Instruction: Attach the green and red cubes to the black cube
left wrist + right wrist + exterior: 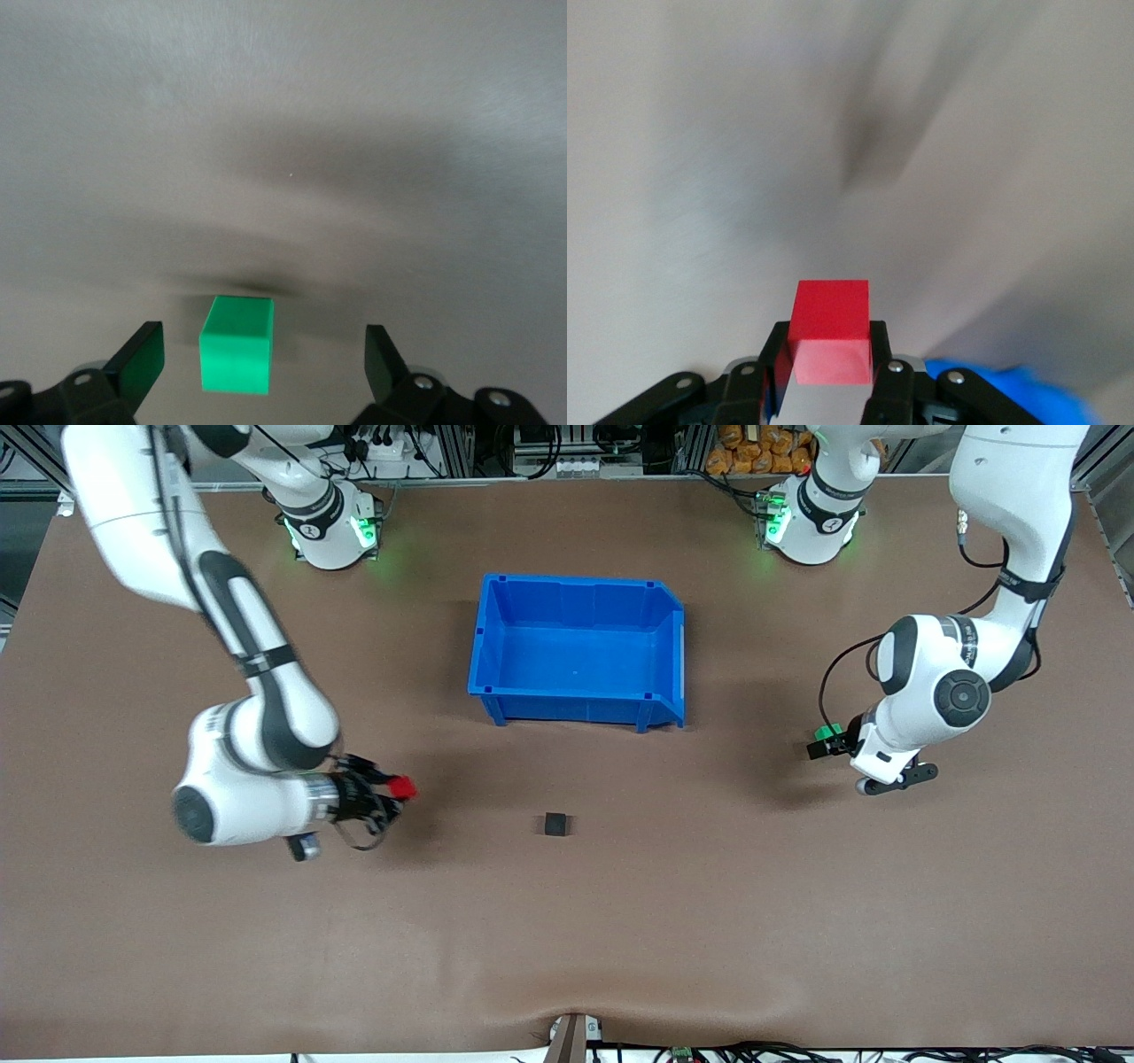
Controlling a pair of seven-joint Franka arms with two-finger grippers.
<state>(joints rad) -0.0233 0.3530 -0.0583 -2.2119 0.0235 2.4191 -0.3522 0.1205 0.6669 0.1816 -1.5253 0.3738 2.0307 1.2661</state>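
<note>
The black cube [555, 825] sits alone on the brown table, nearer to the front camera than the blue bin. My right gripper [395, 789] is shut on the red cube [404, 786] and holds it above the table toward the right arm's end; in the right wrist view the red cube [830, 310] is clamped between the fingers [877, 354]. My left gripper [827, 744] is open around the green cube [831, 732] toward the left arm's end. In the left wrist view the green cube [236, 356] lies between the spread fingers [140, 361], touching neither.
The blue bin [580, 700] stands open and empty at the table's middle, nearer to the robots' bases than the black cube. The brown table [567, 939] is bare around the black cube. Cables run along the edge nearest the front camera.
</note>
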